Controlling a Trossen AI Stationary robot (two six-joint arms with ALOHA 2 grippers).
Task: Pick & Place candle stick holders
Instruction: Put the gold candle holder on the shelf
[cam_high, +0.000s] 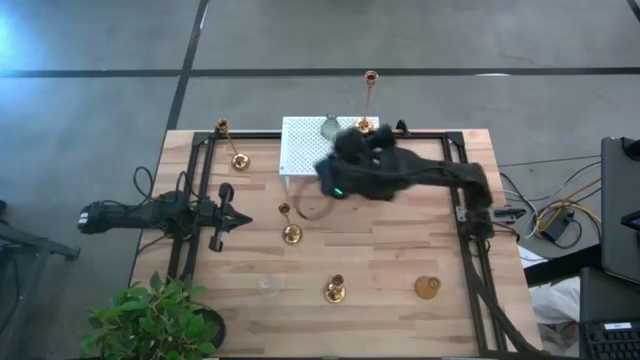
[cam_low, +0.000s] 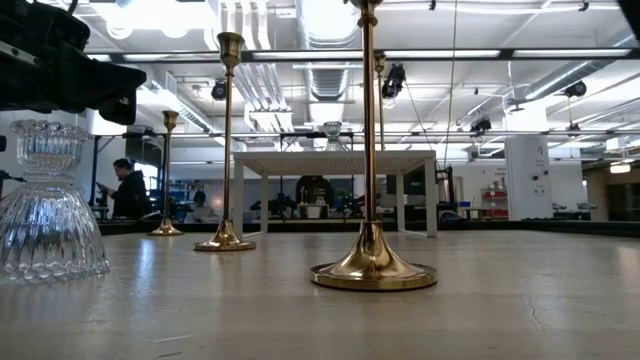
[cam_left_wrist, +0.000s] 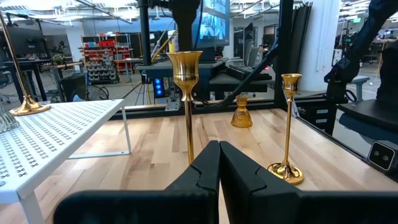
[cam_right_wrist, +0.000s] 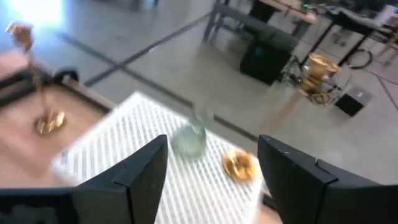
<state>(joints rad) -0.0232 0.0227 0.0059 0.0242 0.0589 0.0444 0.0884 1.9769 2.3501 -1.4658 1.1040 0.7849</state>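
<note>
Nearest the front edge stand three holders: a clear glass one (cam_high: 266, 287) to the left, a tall brass one (cam_high: 335, 291) in the middle and a squat amber glass one (cam_high: 427, 288) to the right. All are upright and well apart, which looks like a line waiting to be collected. A little farther in stands a thin-stemmed brass holder (cam_high: 290, 232), just right of the left gripper (cam_high: 238, 219). That gripper rests at the left with its jaws pressed together and empty; this arm seems only to wait.

Farther still, the right gripper (cam_right_wrist: 212, 163) hangs over the white rack (cam_high: 300, 150), jaws wide with nothing between them. Below it on the rack are a glass holder (cam_right_wrist: 189, 139) and the round brass base of a tall holder (cam_right_wrist: 239, 165), both upright at the rack's far side. Judging by that, the rack is the drop-off place. One more brass holder (cam_high: 238, 158) stands on the table left of the rack.

The brass ones are shiny, with round bases and slim stems. The glass ones are ribbed and bell-shaped.
</note>
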